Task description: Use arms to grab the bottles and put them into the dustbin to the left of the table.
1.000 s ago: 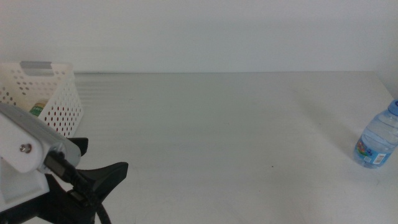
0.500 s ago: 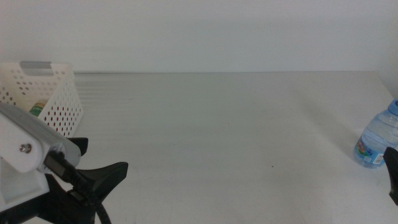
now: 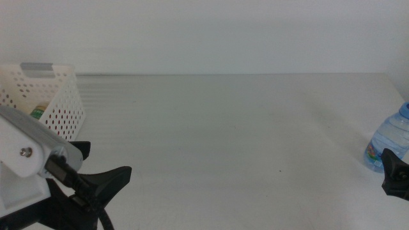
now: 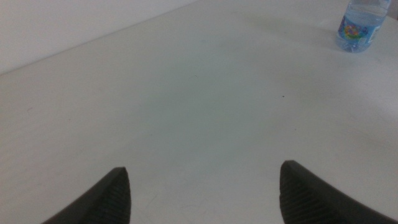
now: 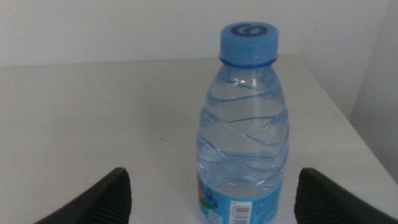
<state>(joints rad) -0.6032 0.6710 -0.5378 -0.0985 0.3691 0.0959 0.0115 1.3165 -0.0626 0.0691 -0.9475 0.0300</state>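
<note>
The clear water bottle (image 3: 388, 144) with a blue cap stands upright at the table's right edge. My right gripper (image 3: 396, 174) shows just in front of it at the picture's right edge. In the right wrist view the bottle (image 5: 245, 124) stands close ahead, right of centre between the open jaws of that gripper (image 5: 212, 177), not touching them. My left gripper (image 3: 107, 185) waits open and empty at the bottom left; its wrist view shows the gripper (image 4: 202, 196) over bare table and the bottle (image 4: 357, 25) far off. The white dustbin (image 3: 61, 102) stands at the far left, with a green-labelled bottle (image 3: 38, 113) inside. The red can is out of view.
The table (image 3: 217, 128) ends just behind and to the right of the water bottle. The left arm's white body (image 3: 22, 160) stands right in front of the dustbin.
My right gripper has come into the middle view from the right edge and closed in on the water bottle. The left arm and the bottle have not moved.
</note>
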